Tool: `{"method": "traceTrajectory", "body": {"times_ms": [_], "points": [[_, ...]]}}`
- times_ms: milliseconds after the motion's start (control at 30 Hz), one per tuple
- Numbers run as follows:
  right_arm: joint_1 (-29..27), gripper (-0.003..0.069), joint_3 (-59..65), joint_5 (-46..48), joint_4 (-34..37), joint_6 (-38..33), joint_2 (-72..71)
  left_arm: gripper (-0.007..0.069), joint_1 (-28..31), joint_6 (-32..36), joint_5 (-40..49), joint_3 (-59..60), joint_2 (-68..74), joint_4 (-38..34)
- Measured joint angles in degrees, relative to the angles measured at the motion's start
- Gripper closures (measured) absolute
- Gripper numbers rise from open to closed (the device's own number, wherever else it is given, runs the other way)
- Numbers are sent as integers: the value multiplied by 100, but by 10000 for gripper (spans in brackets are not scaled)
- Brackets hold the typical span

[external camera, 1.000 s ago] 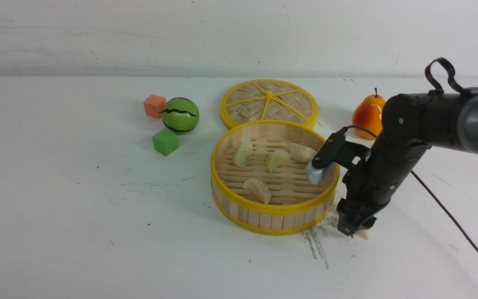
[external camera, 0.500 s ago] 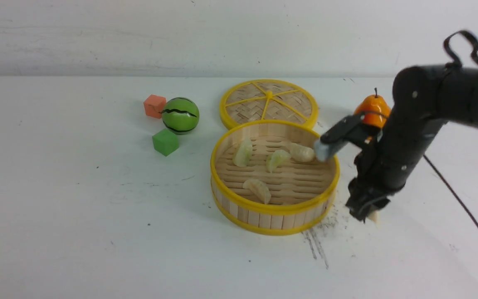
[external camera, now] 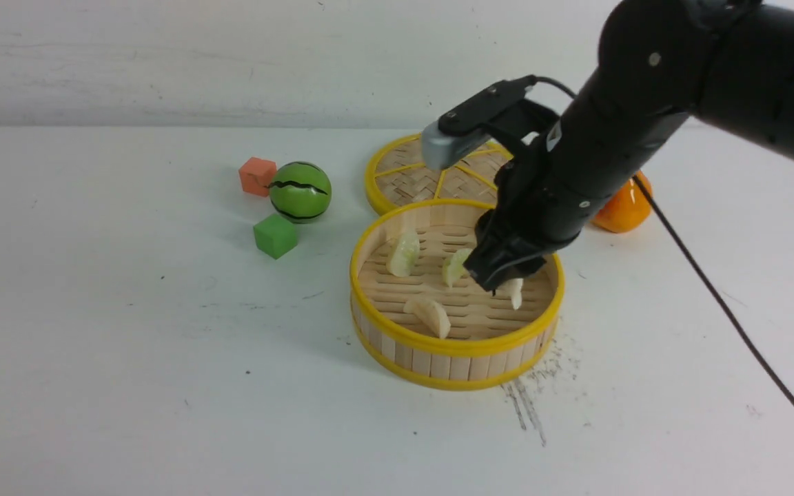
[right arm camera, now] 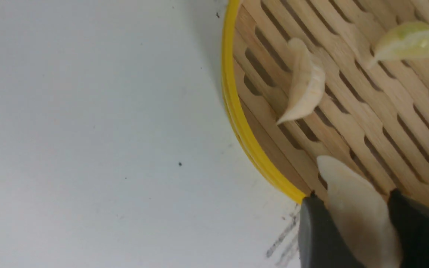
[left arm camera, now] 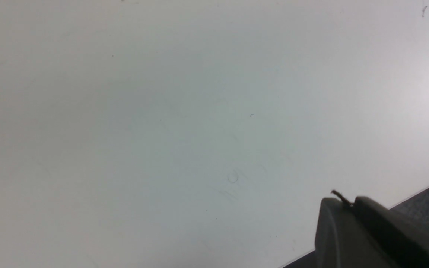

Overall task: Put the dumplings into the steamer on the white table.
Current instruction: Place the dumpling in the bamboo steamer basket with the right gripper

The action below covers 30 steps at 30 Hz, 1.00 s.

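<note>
Dumplings lie in the steamer, which stands right of centre in the front view on the white table. Three show on its slatted floor: two toward the back and one near the front rim. The right end effector reaches above the basket from the upper right of the frame, clenched on the held dumpling, a cream crescent that pokes out below its tips. That dumpling is clear of the slats, and the arm hides the rear right part of the floor.

The right wrist view settles the grip: the two dark fingers press either side of the pale dumpling, which is over the slats just inside the yellow rim. Two loose ones lie beyond, one cream and one green-tinted.

Only the front view takes in the surroundings. The woven lid lies behind the steamer, touching it or nearly so. A striped green ball, an orange cube and a green cube sit together left of centre. An orange pear is partly behind the arm.

Only the left wrist view shows the left end effector, its tips closed together over bare table near the edge.
</note>
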Motion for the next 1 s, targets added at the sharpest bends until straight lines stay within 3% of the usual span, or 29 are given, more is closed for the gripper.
{"method": "traceTrajectory", "body": {"times_ms": [333, 600, 700, 900, 1000], "points": [[13, 428, 0, -778, -440, 204, 901, 578, 0, 52, -18, 0, 0, 0], [13, 423, 0, -1408, -1188, 1340, 1293, 572, 0, 52, 37, 0, 0, 0], [13, 374, 0, -1495, -1311, 1755, 1321, 568, 0, 52, 48, 0, 0, 0], [13, 242, -6, -1443, -1339, 1910, 1321, 565, 0, 52, 48, 0, 0, 0], [13, 221, -100, -1063, -1339, 1923, 1321, 565, 0, 52, 53, 0, 0, 0]]}}
